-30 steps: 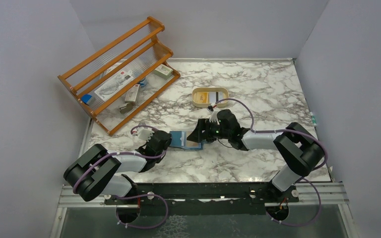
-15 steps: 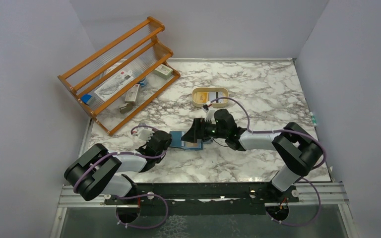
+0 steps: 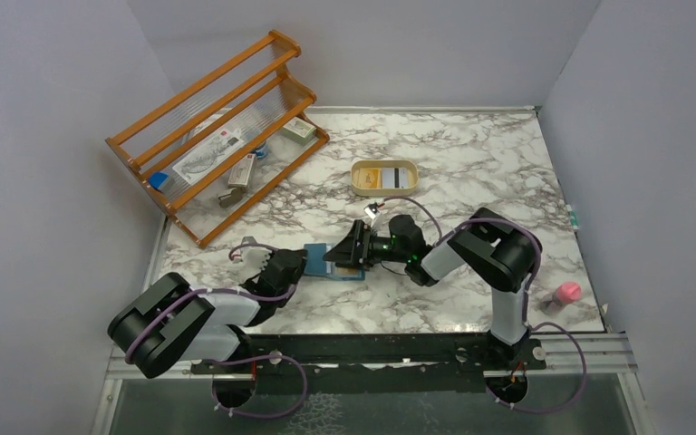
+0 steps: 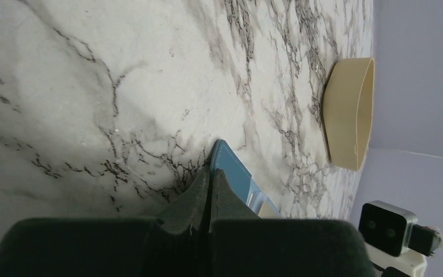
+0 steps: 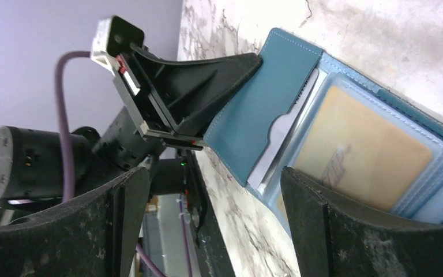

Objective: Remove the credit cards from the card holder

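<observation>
The teal card holder [image 3: 318, 256] lies open on the marble table. My left gripper [image 3: 295, 265] is shut on its left flap; in the left wrist view the closed gripper [image 4: 209, 190] pinches the teal edge [image 4: 233, 173]. My right gripper [image 3: 349, 246] is open and empty, low over the holder's right half. In the right wrist view the holder [image 5: 265, 109] shows a yellow card [image 5: 360, 153] in a clear slot and a pale card [image 5: 282, 135] in the teal pocket, with my right gripper [image 5: 210, 173] wide open around the holder's near edge. Two more cards, yellow and dark-striped, lie in the cream tray [image 3: 359, 179].
A wooden rack [image 3: 217, 136] with packets stands at the back left. A small pink object [image 3: 565, 292] lies near the table's right front corner. The cream tray also shows in the left wrist view [image 4: 352, 112].
My right arm has folded in and its gripper has slid left, further over the card holder. The pink object at right is now uncovered. My left gripper still holds the flap.
</observation>
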